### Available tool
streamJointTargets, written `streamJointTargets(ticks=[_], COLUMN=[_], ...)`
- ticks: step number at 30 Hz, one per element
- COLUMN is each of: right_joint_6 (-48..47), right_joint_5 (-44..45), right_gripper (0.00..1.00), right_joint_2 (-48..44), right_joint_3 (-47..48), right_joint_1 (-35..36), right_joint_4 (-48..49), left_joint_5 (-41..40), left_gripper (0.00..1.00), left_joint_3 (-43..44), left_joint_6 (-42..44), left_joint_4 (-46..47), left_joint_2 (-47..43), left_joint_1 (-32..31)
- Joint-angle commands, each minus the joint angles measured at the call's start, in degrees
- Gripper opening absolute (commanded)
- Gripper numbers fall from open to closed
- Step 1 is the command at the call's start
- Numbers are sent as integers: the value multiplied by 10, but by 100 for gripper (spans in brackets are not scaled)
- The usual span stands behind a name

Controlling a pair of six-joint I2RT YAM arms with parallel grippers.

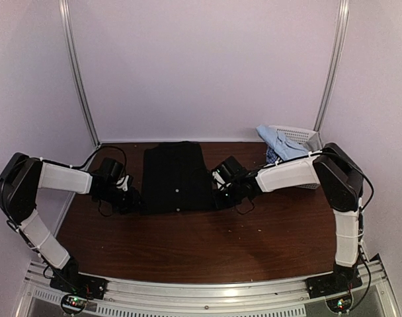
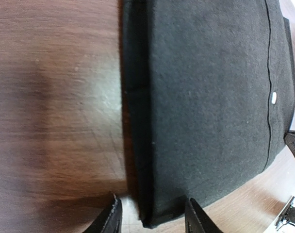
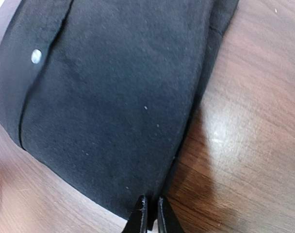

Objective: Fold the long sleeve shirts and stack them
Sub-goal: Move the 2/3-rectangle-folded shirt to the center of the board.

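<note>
One black shirt (image 1: 175, 177) lies mid-counter (image 1: 207, 238), toward the far side. Its sides are folded in to a flat, narrow buttoned panel, and a crosswise fold looks still to do. Left hand (image 2: 152, 201) apart, straddling the near-left corner. Right hand (image 3: 151, 199) nearly together at the near-right hem; grip, cannot tell. Pale blue shirt (image 1: 280, 142) waits in the far-right basket (image 1: 300, 135). No stack yet.

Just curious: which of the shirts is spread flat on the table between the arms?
The black shirt; the pale blue shirt is crumpled over the white basket.
</note>
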Motion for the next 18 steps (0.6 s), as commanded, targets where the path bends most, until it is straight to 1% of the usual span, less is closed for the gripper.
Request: streamJointTargets(ticks=[1, 4, 12, 18], right_joint_6=[6, 8, 19, 30], right_joint_5=[13, 14, 9, -8], right_gripper=[11, 13, 21, 24], right_joint_2=[-6, -8, -30, -26], right_joint_3=[-16, -21, -28, -20], right_joint_1=[7, 9, 8, 8], right_joint_4=[7, 8, 10, 19], left_joint_5=[4, 3, -6, -17], left_gripper=[45, 44, 38, 37], left_joint_3=[-14, -14, -18, -25], left_joint_6=[-11, -14, -25, -24], left_joint_4=[6, 7, -2, -17], left_joint_2=[-9, -6, -3, -15], left_joint_1=[-11, -16, -25, -26])
